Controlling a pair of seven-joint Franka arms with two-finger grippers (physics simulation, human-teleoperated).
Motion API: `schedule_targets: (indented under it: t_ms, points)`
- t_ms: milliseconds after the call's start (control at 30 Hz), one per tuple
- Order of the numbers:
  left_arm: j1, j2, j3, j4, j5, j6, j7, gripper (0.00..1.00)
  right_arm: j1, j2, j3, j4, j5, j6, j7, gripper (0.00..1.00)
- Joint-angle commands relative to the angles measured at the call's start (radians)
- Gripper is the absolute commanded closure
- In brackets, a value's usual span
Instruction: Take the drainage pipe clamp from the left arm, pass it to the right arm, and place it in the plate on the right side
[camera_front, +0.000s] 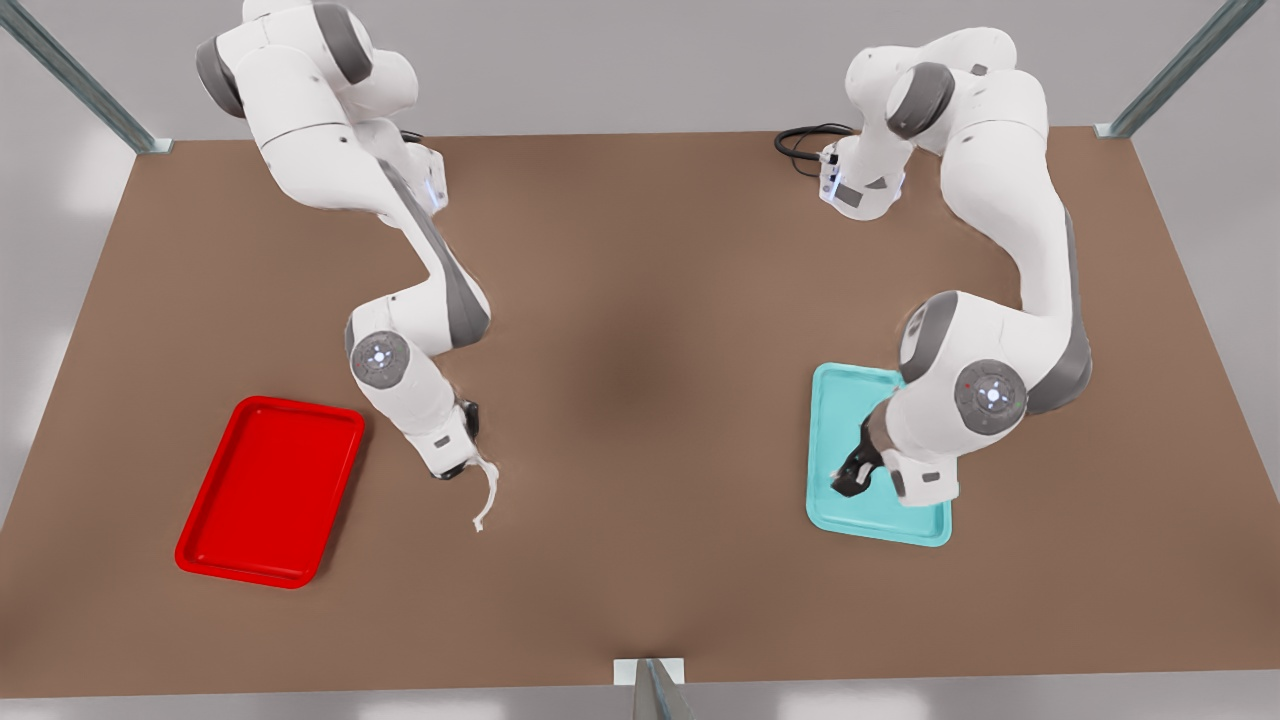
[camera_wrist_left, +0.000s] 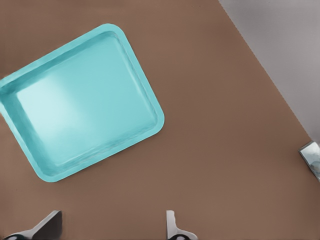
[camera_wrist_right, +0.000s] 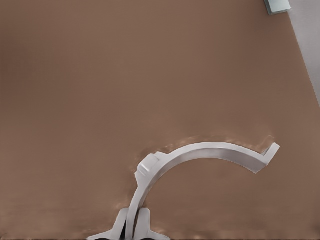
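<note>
The drainage pipe clamp (camera_front: 488, 495), a thin white arc, hangs just above the brown table from my right gripper (camera_front: 462, 462), which is shut on one of its ends. In the right wrist view the clamp (camera_wrist_right: 210, 150) curves away from the closed gripper (camera_wrist_right: 134, 220), its far tab free. The red plate (camera_front: 270, 480) lies on the table a short way toward the front view's left of that gripper. My left gripper (camera_front: 852, 478) hovers open over the teal tray (camera_front: 850, 400) at the front view's right. Its fingers (camera_wrist_left: 47, 225) stand apart with nothing between them, beside the teal tray (camera_wrist_left: 85, 105).
A black cable (camera_front: 800, 140) loops at the back near one arm's base. Metal frame posts stand at the table's back corners, and another post (camera_front: 650, 685) at the middle of the front edge. Bare brown tabletop lies between the two trays.
</note>
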Motion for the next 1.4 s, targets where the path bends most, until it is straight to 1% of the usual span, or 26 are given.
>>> schedule_targets:
  t_ms: [0, 33, 67, 100, 167, 200, 233, 300, 433, 500, 567, 700, 733, 933, 967, 1000, 1033, 1100, 1133, 1167, 1200, 1233, 1367]
  points:
    - [0.077, -0.049, 0.002, 0.001, 0.002, -0.256, 1.035, 0.0, -0.096, -0.002, -0.004, 0.001, -0.087, -0.087, -0.011, 0.79]
    - [0.091, -0.093, 0.006, -0.053, 0.003, -0.238, 1.086, 0.0, -0.151, 0.002, -0.004, 0.001, -0.087, -0.078, -0.036, 0.79]
    - [0.107, -0.333, 0.006, -0.434, 0.032, -0.056, 1.281, 0.0, -0.211, 0.013, -0.004, 0.001, -0.086, -0.073, -0.068, 0.79]
    - [0.124, -0.32, 0.003, -0.389, 0.029, -0.153, 1.306, 0.0, -0.261, 0.025, -0.004, 0.001, -0.089, -0.072, -0.076, 0.79]
    - [0.11, -0.297, -0.03, -0.352, 0.028, -0.156, 1.303, 0.0, -0.321, 0.07, -0.029, 0.027, -0.112, -0.012, -0.148, 0.79]
    - [0.108, -0.287, -0.051, -0.233, 0.0, -0.187, 1.303, 0.0, -0.363, 0.096, -0.029, 0.035, -0.112, 0.033, -0.2, 0.79]
    - [0.116, -0.254, -0.045, -0.228, 0.006, -0.227, 1.341, 0.0, -0.397, 0.12, -0.027, 0.042, -0.11, 0.077, -0.237, 0.79]
    - [0.116, -0.254, -0.048, -0.216, 0.005, -0.239, 1.418, 0.0, -0.438, 0.166, -0.027, 0.068, -0.107, 0.097, -0.277, 0.79]
    - [0.108, -0.251, -0.05, -0.22, 0.022, -0.27, 1.418, 0.0, -0.437, 0.18, -0.026, 0.059, -0.1, 0.103, -0.274, 0.79]
    - [0.108, -0.251, -0.05, -0.222, 0.023, -0.271, 1.418, 0.0, -0.441, 0.169, -0.026, 0.03, -0.097, 0.089, -0.264, 0.79]
    - [0.105, -0.251, -0.05, -0.222, 0.023, -0.271, 1.418, 0.0, -0.452, 0.142, -0.026, 0.003, -0.093, 0.001, -0.269, 0.79]
    - [0.105, -0.251, -0.05, -0.222, 0.029, -0.273, 1.418, 0.0, -0.457, 0.133, -0.026, -0.017, -0.087, -0.019, -0.27, 0.79]
    - [0.105, -0.251, -0.05, -0.222, 0.029, -0.273, 1.418, 0.0, -0.463, 0.136, -0.026, -0.017, -0.086, -0.019, -0.272, 0.0]
    - [0.105, -0.251, -0.05, -0.222, 0.031, -0.271, 1.418, 0.0, -0.47, 0.14, -0.024, -0.016, -0.077, -0.019, -0.272, 0.0]
    - [0.105, -0.251, -0.05, -0.222, 0.031, -0.271, 1.418, 0.0, -0.469, 0.14, -0.02, 0.004, -0.052, -0.021, -0.266, 0.0]
    - [0.105, -0.251, -0.05, -0.222, 0.031, -0.273, 1.418, 0.0, -0.458, 0.137, -0.017, 0.062, 0.02, -0.054, -0.257, 0.0]
    - [0.105, -0.25, -0.05, -0.222, 0.029, -0.276, 1.418, 0.0, -0.432, 0.128, -0.01, 0.142, 0.037, -0.148, -0.139, 0.0]
    - [0.105, -0.251, -0.05, -0.222, 0.029, -0.276, 1.418, 0.0, -0.329, 0.084, -0.021, 0.275, 0.017, -0.448, 0.376, 0.0]
    - [0.105, -0.251, -0.05, -0.222, 0.031, -0.276, 1.418, 0.0, -0.279, 0.015, -0.014, 0.291, -0.037, -0.588, 0.703, 0.0]
    - [0.105, -0.25, -0.05, -0.222, 0.031, -0.276, 1.416, 0.0, -0.259, -0.065, -0.013, 0.285, -0.046, -0.693, 0.861, 0.0]
    - [0.105, -0.25, -0.05, -0.222, 0.031, -0.276, 1.416, 0.0, -0.259, -0.146, -0.015, 0.263, -0.043, -0.74, 0.898, 0.0]
    - [0.105, -0.251, -0.051, -0.222, 0.031, -0.276, 1.416, 0.0, -0.259, -0.232, -0.013, 0.216, -0.034, -0.748, 0.903, 0.0]
    - [0.105, -0.25, -0.05, -0.222, 0.031, -0.276, 1.416, 0.0, -0.269, -0.294, -0.023, 0.223, -0.023, -0.809, 0.912, 0.0]
